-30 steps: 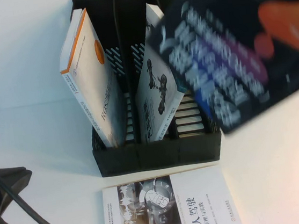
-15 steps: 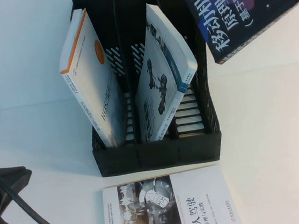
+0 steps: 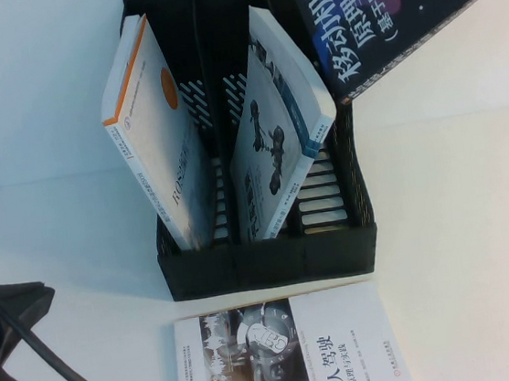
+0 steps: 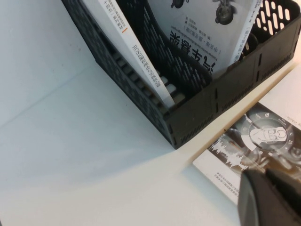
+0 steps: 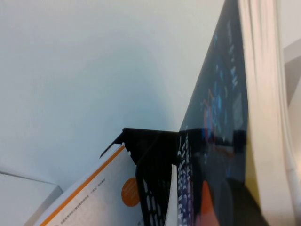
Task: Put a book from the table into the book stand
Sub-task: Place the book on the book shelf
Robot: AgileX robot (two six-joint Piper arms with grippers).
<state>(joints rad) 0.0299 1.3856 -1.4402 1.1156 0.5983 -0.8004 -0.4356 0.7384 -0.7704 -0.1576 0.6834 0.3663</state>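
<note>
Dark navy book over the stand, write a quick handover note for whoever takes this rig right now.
Left gripper: parked well above the table's near left, holding nothing.
Right gripper: out of view; presumably carrying the book, raised and tilted above the book stand's right rear corner.
Done: book lifted off the table.
Left: lower it into the right compartment, the only free one, then release.

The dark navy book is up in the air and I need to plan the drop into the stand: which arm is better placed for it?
Right, most likely. The dark navy book hangs over the book stand at its right rear corner, filling the right part of the right wrist view. The right gripper is out of view. The left gripper hovers well above the table by the front-left corner.
</note>
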